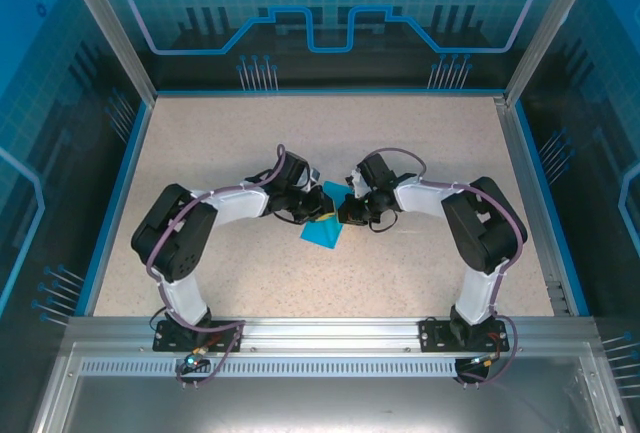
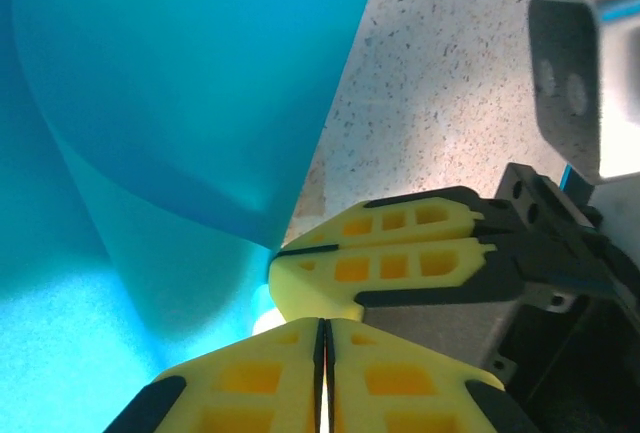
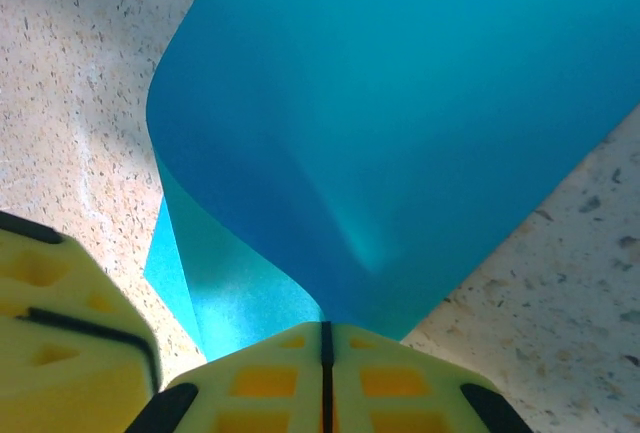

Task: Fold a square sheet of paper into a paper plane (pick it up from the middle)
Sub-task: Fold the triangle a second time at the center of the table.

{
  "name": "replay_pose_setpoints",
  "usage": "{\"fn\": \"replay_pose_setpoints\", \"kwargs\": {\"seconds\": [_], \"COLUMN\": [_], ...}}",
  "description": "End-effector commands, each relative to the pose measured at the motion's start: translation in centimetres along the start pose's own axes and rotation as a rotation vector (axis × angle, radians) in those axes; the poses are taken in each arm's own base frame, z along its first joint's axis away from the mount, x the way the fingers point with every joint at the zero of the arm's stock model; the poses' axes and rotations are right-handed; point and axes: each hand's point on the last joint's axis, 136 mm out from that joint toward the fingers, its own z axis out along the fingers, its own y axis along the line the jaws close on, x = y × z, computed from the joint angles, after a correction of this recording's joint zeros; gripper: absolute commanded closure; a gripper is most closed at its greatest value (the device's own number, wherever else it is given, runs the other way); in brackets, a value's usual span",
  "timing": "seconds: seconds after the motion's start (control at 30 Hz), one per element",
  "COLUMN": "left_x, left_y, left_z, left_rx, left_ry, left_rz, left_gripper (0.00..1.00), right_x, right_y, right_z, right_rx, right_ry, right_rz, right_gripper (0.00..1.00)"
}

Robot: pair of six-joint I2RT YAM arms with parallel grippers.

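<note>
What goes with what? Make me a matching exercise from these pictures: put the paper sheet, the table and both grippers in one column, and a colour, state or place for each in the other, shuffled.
Column one
1. square sheet of paper
2. table
3. left gripper
4. right gripper

Column two
A. speckled beige
B. shut, at the sheet's right side
C. cyan-blue, curled over
D. shut, at the sheet's left side

Pairs: 1-C, 2-A, 3-D, 4-B
</note>
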Motion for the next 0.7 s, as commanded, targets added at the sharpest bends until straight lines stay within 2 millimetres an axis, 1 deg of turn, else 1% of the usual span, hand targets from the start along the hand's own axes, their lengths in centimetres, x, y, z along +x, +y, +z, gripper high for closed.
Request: {"fn": "replay_pose_setpoints", "kwargs": {"seconds": [0.0,0.2,0.5,0.67], "left_x": [0.2,0.3,0.2,0.2], "left_y": [0.5,1.2,1.1,1.3], "left_z": [0.4,0.9,1.3,1.6], "left_rx": [0.002,-0.013,-0.010,-0.018], "left_ry": [0.031,0.041,0.051,0.059], "left_rz": [-0.023,-0.033,-0.028,-0.029], "left_gripper": [0.89,0.90,0.90,0.90], "right_x": [0.2,-0.1,-0.4,-0.4], "right_y": [-0.1,-0.2,-0.1,-0.5], "right_z": [0.6,0.6,0.7,0.6], "right_rx": [0.024,0.038,0.045,0.060], "right_ry": [0.023,0.021,0.022,0.023], "right_rz": [-0.012,-0.017,-0.022,-0.019], "right_gripper": [0.91,0.91,0.91,0.92]}}
